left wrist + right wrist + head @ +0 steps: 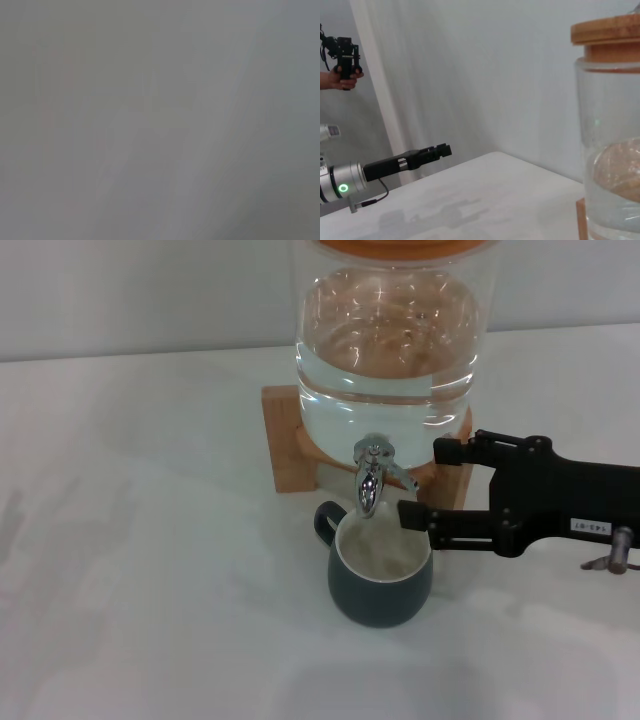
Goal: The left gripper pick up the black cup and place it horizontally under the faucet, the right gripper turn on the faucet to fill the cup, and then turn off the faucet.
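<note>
Black cup (381, 585) stands upright under the faucet (370, 476), handle at 10 o'clock, rigid, breakable and heavier once filled; right gripper (428, 487) at 3 o'clock, jaws parted and empty, faces the lever; left gripper (440, 149) is parked away.

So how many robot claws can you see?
2. The black right tool with a white label is beside the shiny chrome faucet; the silver-wristed left tool is parked off at the table's left side.
</note>
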Robot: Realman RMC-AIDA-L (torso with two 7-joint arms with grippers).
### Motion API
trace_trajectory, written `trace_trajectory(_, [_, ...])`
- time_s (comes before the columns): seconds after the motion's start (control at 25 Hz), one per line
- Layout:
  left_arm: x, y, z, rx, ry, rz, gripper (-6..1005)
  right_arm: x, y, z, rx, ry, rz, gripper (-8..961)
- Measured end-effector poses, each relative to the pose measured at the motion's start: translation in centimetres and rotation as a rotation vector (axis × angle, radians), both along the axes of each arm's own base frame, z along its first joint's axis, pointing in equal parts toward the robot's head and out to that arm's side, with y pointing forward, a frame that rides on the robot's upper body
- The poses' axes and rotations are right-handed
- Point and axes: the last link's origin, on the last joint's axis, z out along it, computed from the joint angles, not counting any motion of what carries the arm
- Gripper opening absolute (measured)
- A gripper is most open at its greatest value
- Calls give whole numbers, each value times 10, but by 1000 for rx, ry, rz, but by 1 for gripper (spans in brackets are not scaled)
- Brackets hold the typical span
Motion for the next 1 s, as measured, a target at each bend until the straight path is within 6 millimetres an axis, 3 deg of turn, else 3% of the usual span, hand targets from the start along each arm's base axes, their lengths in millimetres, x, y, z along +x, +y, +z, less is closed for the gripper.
trace_trajectory(1.0, [-1,1,1,0,4,5,595,1,10,-15,63,-33,-48,857])
